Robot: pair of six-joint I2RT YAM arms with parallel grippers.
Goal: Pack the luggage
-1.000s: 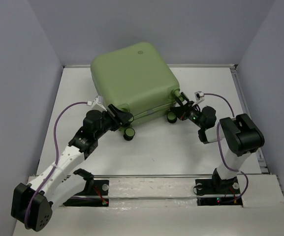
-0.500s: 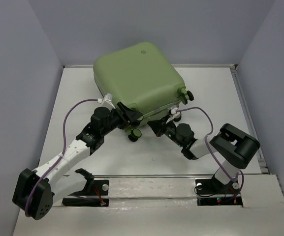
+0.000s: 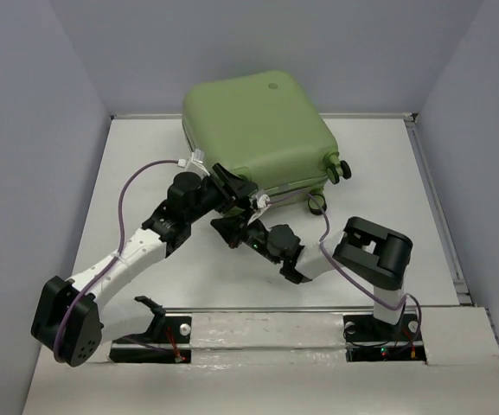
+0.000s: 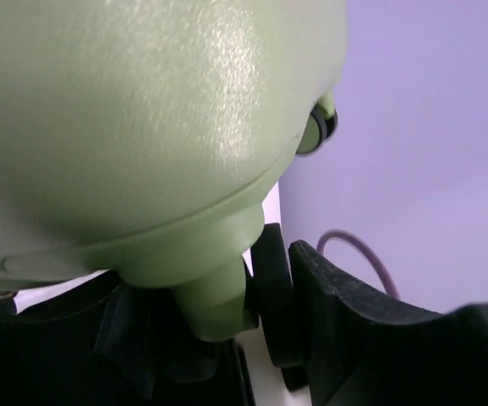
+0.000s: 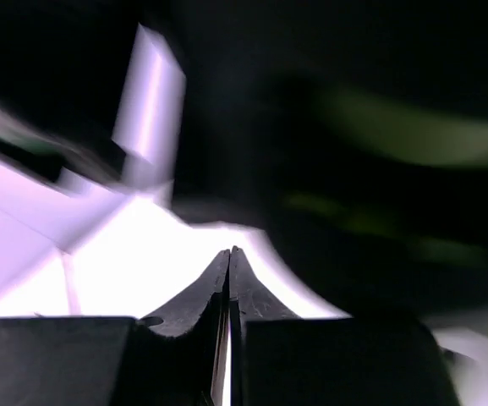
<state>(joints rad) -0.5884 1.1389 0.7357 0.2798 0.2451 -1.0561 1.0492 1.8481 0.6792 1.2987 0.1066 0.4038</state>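
Jaws of the left gripper (image 3: 235,188) straddled a wheeled corner of the suitcase (image 3: 262,130), grip lost in shadow; right gripper (image 5: 229,269) pinched together, empty, just beneath, view blurred.

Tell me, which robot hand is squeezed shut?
The right gripper: its two fingers are pressed flat together, holding nothing. The left gripper has its fingers apart, clamped on the luggage by a wheel.

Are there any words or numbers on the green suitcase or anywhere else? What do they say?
There are no words or numbers that can be read.
The luggage has one small round mark on its top shell, but it is too small to read.
The two wrist views show no writing.
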